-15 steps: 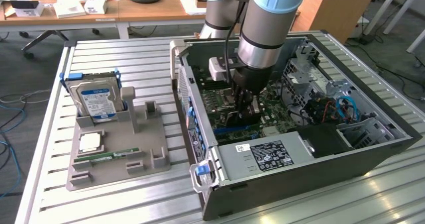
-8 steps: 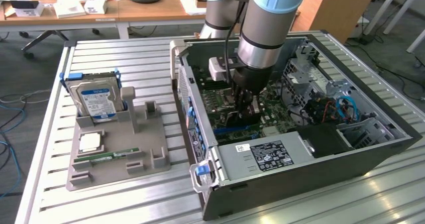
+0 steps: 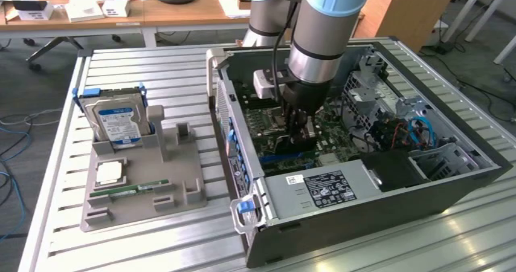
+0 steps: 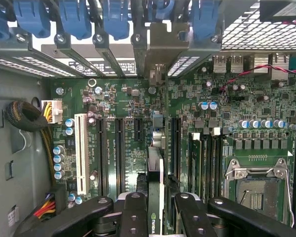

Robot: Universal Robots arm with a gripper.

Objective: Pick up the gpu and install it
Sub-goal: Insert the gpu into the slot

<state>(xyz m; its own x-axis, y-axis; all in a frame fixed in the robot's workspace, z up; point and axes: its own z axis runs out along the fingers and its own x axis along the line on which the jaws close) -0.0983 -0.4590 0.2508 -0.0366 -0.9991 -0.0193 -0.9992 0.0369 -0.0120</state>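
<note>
You get bright, even daylight: soft glare along the counter's [image 3: 145,242] slats, shadow deep inside the computer case [image 3: 379,223], and the end effector [image 4: 160,205] dark against the well-lit motherboard [image 4: 128,143].

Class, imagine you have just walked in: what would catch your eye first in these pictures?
The robot arm reaches down into the open computer case at the exterior view's right, its tool shut on the black gpu over the green motherboard. On the exterior view's left, a blue-labelled hard drive stands upright in a grey holder.
</note>
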